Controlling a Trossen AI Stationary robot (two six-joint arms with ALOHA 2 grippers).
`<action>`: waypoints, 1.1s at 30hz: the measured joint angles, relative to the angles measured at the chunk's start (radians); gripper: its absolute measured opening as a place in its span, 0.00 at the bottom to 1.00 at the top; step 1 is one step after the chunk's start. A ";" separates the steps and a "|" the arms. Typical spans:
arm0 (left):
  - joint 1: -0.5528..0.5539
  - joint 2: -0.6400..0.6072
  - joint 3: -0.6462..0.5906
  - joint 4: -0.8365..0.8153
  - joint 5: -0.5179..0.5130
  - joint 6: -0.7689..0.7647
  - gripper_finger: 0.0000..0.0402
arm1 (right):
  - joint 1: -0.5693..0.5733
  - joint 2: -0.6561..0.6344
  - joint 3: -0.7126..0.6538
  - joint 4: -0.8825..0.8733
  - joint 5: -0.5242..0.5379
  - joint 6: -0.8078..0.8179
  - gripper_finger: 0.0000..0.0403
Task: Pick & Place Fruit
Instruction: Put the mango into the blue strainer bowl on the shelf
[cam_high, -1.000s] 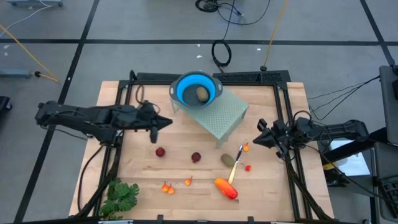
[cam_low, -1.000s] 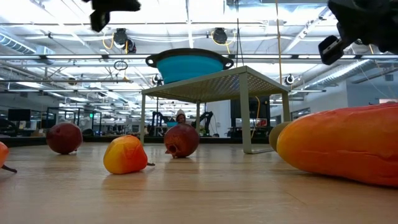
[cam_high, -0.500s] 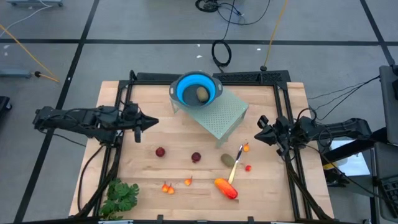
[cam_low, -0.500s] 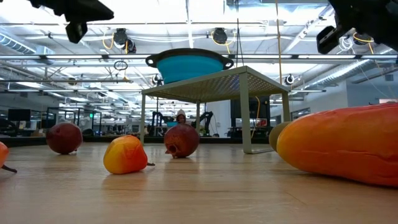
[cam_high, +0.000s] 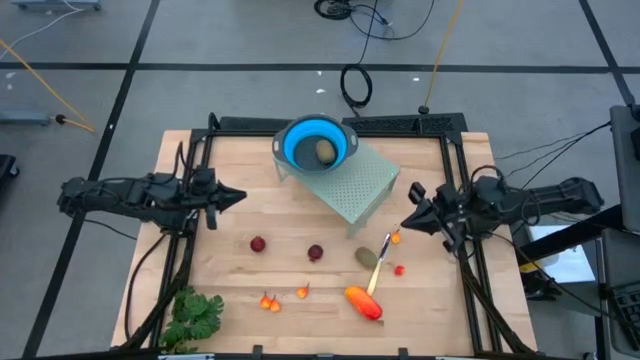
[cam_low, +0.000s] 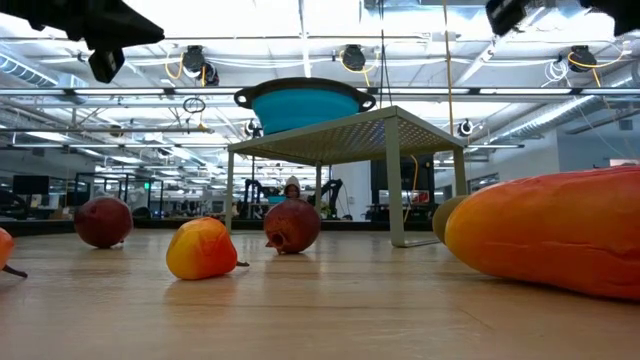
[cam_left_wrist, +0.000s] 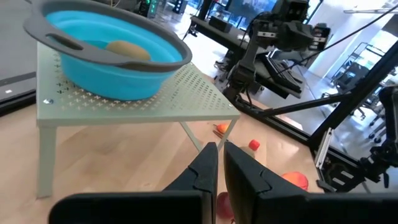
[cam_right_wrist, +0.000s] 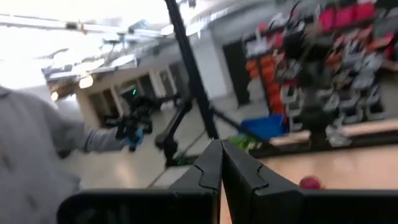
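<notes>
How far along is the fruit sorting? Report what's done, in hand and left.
Done: one olive-brown oval lies in the blue bowl on the perforated stand.
In hand: nothing; the left gripper and right gripper have shut, empty jaws above the table.
Left: two dark red balls, another oval, the long orange-red piece and small orange-red bits.

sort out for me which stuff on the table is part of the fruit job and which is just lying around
Part of the job:
- two dark red balls
- olive-brown oval on the table
- olive-brown oval in the bowl
- long orange-red piece
- tiny orange-red bits
- blue bowl

Lying about:
- leafy green bunch
- yellow-handled knife
</notes>
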 joint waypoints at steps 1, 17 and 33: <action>0.000 -0.009 -0.005 0.000 0.000 0.000 0.06 | 0.017 0.020 0.023 -0.026 0.001 0.000 0.00; 0.000 -0.065 -0.015 -0.032 0.004 0.063 0.06 | 0.319 0.318 0.244 -0.095 0.265 0.000 0.00; 0.000 -0.065 -0.015 -0.037 0.023 0.101 0.06 | 0.485 0.662 0.623 -0.357 0.455 0.007 0.00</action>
